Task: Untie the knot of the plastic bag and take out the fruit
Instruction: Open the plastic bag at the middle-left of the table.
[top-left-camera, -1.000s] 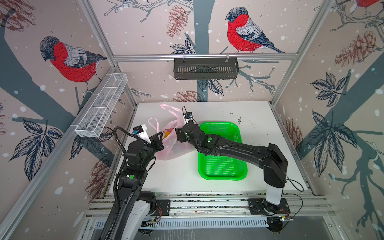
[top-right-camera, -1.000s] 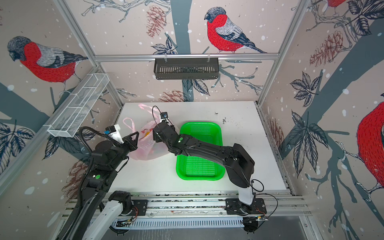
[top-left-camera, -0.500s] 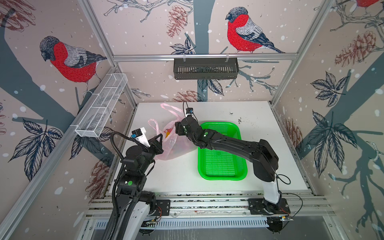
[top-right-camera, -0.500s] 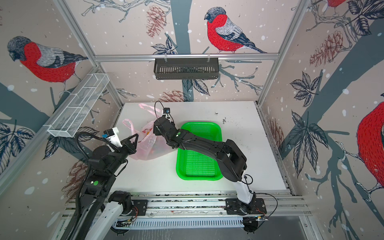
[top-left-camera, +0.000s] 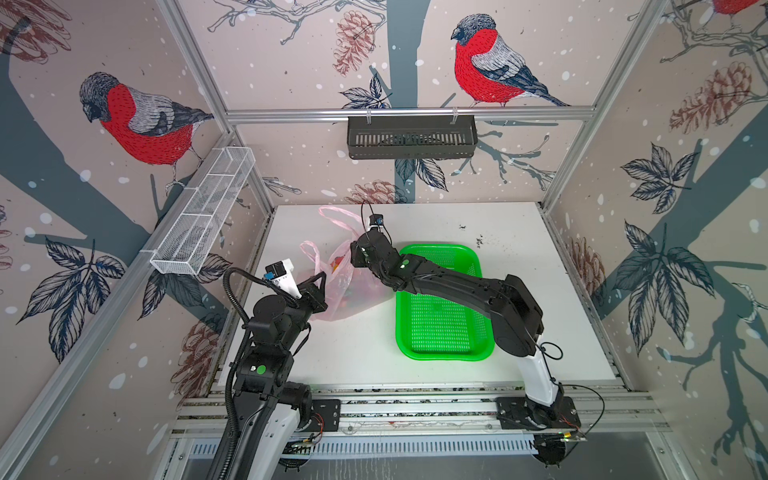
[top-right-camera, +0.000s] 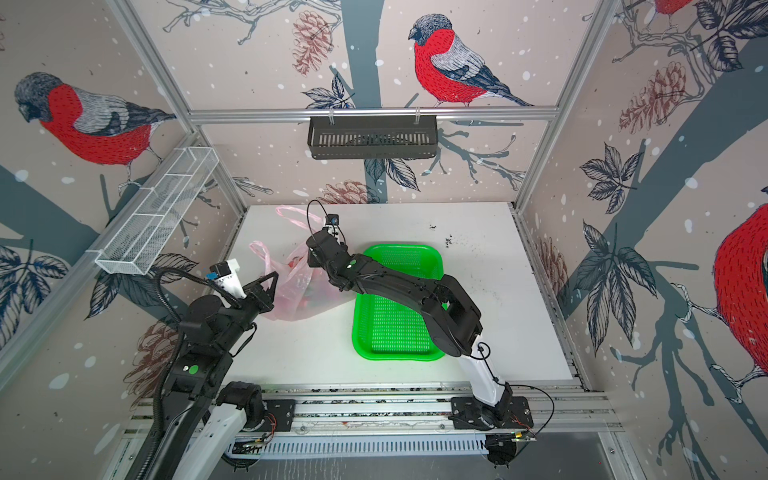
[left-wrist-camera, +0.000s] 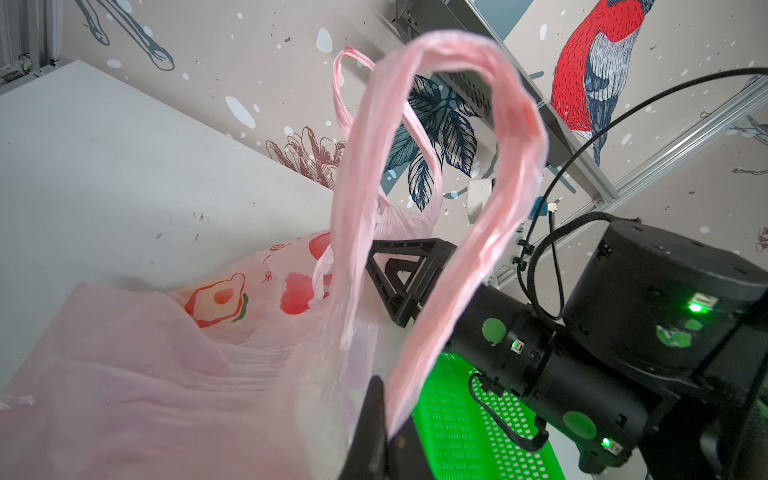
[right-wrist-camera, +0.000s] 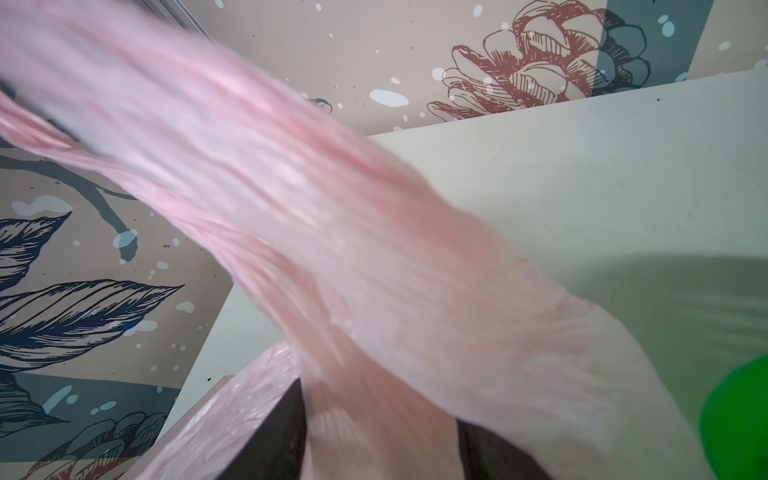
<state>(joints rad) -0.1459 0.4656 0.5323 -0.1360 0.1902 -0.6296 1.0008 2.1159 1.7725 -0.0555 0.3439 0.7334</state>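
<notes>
White table (top-left-camera: 519, 257) with a green tray (top-left-camera: 440, 328), in which no fruit is seen. The plastic bag (top-left-camera: 361, 303) is shown just beside the tray, on the left arm's side, slumped on the table with its mouth raised. One handle loop (left-wrist-camera: 457, 124) is pinched in the closed left gripper (left-wrist-camera: 376, 436). The second loop (left-wrist-camera: 345, 83) stands apart from it, so the knot is judged already undone, and the step in hand is taken to be the spreading of the mouth. Pink film is drawn between the jaws of the right gripper (right-wrist-camera: 374, 440), but whether it is clamped cannot be told. The next move is judged to call for the two sides to be pulled apart until a gripper can enter. The fruit (top-left-camera: 347, 291) is made out only as red blurs through the film; count and kind are not legible.
</notes>
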